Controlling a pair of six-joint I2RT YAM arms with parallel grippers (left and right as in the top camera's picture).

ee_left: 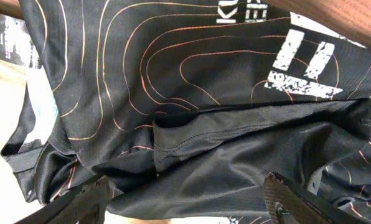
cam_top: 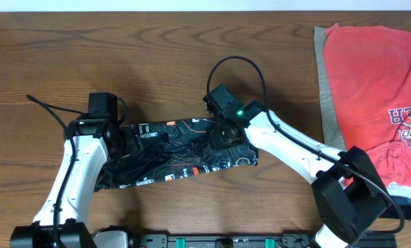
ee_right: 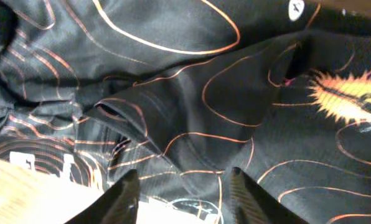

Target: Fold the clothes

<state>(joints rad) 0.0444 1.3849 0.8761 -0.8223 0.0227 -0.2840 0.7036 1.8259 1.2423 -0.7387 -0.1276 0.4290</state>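
Overhead, our left claw (cam_top: 128,140) and right claw (cam_top: 221,131), both spread apart, sit over the bunched jersey (cam_top: 178,155); next we should pinch and flatten it.

The black jersey (cam_top: 171,155) is bunched up mid-tabletop (cam_top: 157,55), with the left claw (cam_top: 126,141) on its left end and the right claw (cam_top: 223,132) at its upper right. A red T-shirt (cam_top: 371,76) lies over a beige garment (cam_top: 321,69) far right.

Jersey (cam_top: 171,151): blk w/ thin orange contour lines, white block lettering. T-shirt (cam_top: 371,76): coral-red, printed lettering. Beige garment (cam_top: 321,69): plain. Table (cam_top: 123,48): brown wood grain.
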